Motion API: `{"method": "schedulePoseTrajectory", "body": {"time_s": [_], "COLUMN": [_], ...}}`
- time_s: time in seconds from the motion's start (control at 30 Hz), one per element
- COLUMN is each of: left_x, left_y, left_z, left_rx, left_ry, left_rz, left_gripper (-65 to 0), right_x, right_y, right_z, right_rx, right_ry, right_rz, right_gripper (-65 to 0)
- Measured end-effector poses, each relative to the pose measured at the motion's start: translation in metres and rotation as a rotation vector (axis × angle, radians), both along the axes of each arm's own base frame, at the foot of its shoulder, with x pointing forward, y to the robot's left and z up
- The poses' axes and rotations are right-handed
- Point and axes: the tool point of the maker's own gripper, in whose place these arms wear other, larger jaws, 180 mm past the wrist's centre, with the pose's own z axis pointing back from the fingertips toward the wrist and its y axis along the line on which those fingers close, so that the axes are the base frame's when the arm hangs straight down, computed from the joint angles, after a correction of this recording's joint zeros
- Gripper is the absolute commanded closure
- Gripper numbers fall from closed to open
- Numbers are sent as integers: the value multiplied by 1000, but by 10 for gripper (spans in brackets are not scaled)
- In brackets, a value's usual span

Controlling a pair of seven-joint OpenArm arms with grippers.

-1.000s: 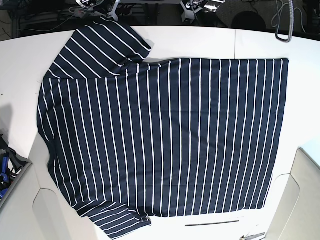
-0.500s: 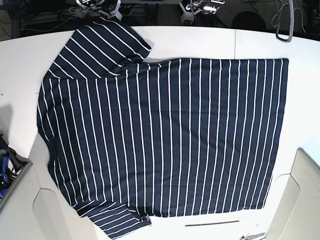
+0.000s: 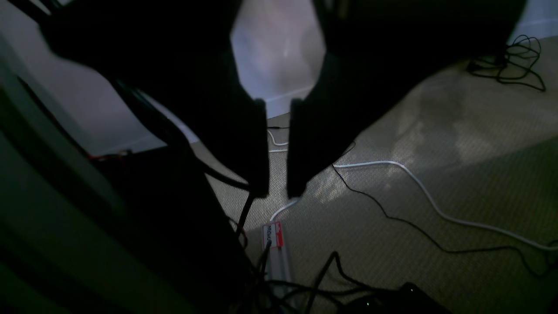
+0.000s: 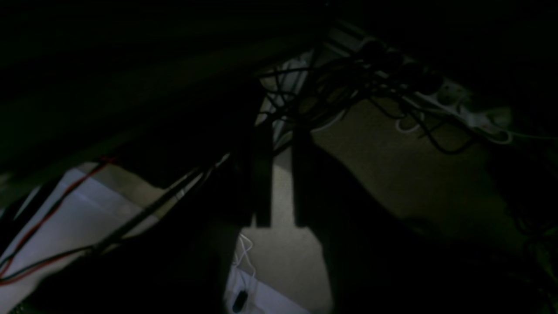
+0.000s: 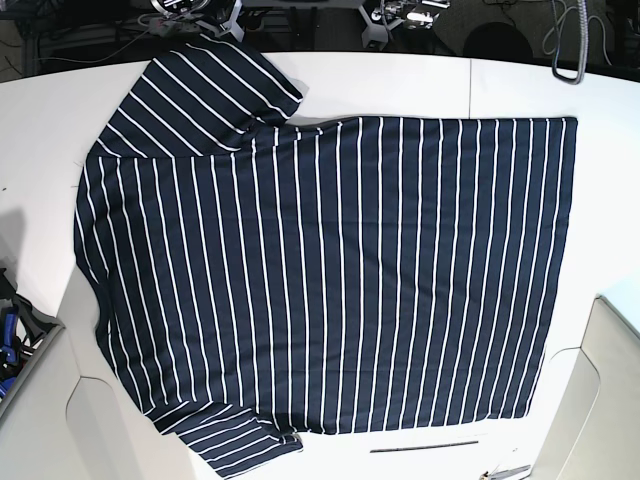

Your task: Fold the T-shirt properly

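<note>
The T-shirt point(image 5: 330, 270), dark navy with thin white stripes, lies flat on the white table point(image 5: 400, 85) in the base view. Its sleeves are at the top left point(image 5: 215, 90) and bottom left point(image 5: 240, 440), and its hem is along the right. No collar label shows. Both grippers are partly in the base view. In the left wrist view my left gripper point(image 3: 277, 194) hangs over the carpet floor, jaws closed to a narrow slit, holding nothing. In the dark right wrist view my right gripper point(image 4: 281, 224) stands the same way, empty.
Grey panels stand at the lower right point(image 5: 610, 400) and lower left point(image 5: 40, 410) of the table. A thin black strip point(image 5: 424, 447) lies near the front edge. Cables point(image 3: 436, 209) and a power strip point(image 4: 462, 109) lie on the floor below the grippers.
</note>
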Motion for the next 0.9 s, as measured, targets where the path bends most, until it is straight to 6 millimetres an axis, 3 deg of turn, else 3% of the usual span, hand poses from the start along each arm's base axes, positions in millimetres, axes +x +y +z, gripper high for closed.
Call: {"method": "schedulePoseTrajectory", "body": {"time_s": [0.4,0.6,0.77,0.9], "left_x": [-3,-10,-19,-40], "left_y": [0,-44,-49,-46], "left_z": [1,22,23,27], "left_rx": [2,-321,-346,-354], "left_ry": [18,32,22,36], "left_rz": [-5,-84,-47,-71], "left_gripper": [-86,-86,-86,-87], "right_x": [0,-7,-19,-31], "right_y": [0,18,14,-3], "right_z": [0,9,9,10], "right_rx": [0,109,103,81], "right_ry": [0,37,52,49], "right_rz": [0,19,18,28], "right_gripper": [-74,-74,-74,-74]}}
